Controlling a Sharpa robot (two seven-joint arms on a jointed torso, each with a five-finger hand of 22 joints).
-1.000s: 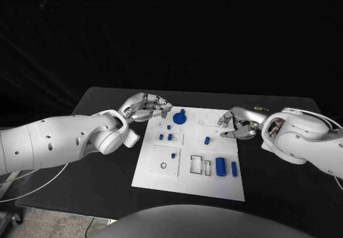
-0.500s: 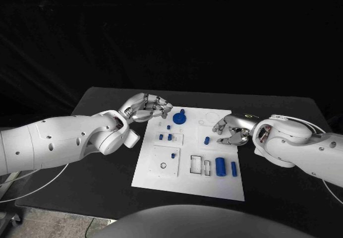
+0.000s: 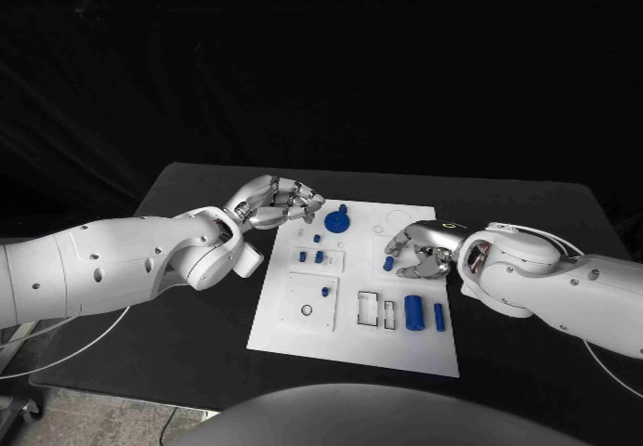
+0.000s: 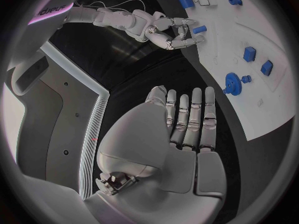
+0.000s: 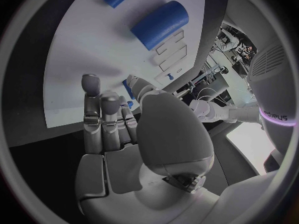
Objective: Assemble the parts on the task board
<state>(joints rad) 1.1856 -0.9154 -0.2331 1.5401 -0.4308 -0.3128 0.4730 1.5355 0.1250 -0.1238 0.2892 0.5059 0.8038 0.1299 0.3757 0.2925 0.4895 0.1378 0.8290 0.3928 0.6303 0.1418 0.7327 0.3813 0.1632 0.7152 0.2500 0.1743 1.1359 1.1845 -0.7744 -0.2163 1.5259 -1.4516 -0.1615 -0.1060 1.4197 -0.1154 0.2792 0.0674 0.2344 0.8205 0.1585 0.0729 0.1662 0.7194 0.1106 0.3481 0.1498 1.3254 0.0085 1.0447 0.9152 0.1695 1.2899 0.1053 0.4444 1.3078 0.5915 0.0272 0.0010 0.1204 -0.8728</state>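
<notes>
Since a second ago, my right hand point(image 3: 419, 251) has shifted a little inward and down over the task board's right middle, fingers curled around a small blue part point(image 3: 388, 264); contact I can't tell. My left hand point(image 3: 278, 202) waits at the board's far left corner, loosely curled, holding nothing. Open room lies along the board's near edge.
</notes>
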